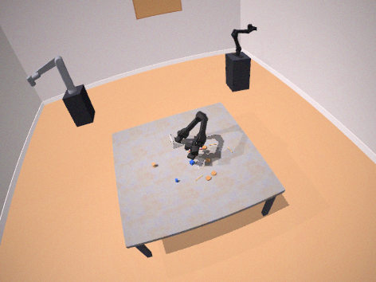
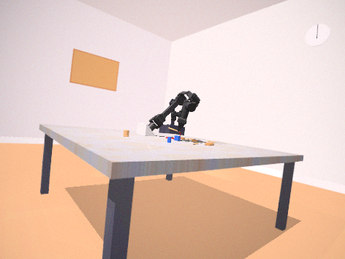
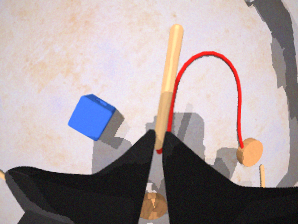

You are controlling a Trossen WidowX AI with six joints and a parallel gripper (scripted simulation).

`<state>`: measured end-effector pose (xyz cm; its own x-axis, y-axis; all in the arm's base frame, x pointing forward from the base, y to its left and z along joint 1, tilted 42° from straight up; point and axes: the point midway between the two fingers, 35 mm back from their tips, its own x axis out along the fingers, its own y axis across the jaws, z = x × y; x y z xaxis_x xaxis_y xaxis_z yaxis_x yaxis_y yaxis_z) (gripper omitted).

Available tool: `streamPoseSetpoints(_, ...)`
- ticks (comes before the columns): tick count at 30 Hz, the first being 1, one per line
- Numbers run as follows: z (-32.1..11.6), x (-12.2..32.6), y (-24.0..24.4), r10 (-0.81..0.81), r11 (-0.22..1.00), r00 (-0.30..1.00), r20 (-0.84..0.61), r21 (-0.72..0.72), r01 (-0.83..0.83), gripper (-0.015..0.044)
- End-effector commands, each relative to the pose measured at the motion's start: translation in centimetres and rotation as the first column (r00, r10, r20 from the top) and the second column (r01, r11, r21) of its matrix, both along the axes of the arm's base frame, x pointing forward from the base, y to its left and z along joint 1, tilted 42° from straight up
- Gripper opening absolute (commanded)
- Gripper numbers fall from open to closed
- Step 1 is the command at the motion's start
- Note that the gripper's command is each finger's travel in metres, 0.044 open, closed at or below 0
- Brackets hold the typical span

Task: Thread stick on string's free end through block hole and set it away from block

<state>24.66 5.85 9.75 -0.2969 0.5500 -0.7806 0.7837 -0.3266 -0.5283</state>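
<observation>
Jaws nearly together, clamped on the thin wooden stick [image 2: 173,129] [image 3: 170,75] near its string end. Its pale free end points away from the black fingertips, up the wrist view. Exterior view puts the stick above the tabletop [image 1: 147,207] [image 2: 146,155], tilted slightly. Red string [image 3: 209,52] shows at the clamped end, runs close along the stick, then arches over to a round wooden button [image 1: 204,147] [image 3: 252,153].

Blue block [image 1: 192,162] [image 2: 177,137] [image 3: 91,118] sits on the tabletop, left of the stick in the wrist view and apart from it. Dark mark on one face; cannot tell whether it is the hole.

Elsewhere on the tabletop: small blue cylinder [image 1: 177,180] [image 2: 169,139]; orange-tan cylinder [image 1: 154,165] [image 2: 126,133], well apart from the rest. Loose stick [image 1: 199,178] lies near two orange discs [image 1: 213,173]. Another short stick [image 1: 229,149] lies just below the button in the wrist view.
</observation>
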Motion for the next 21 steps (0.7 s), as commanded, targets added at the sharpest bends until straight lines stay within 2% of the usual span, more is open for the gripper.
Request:
streamPoseSetpoints(1,0.3,-0.3,0.2,-0.037,0.999,0.999,-0.034,-0.025,0.036,0.0)
streamPoseSetpoints(21,1.8,-1.9,1.7,-0.246,0.963,0.951,-0.187,-0.159,0.218,0.0)
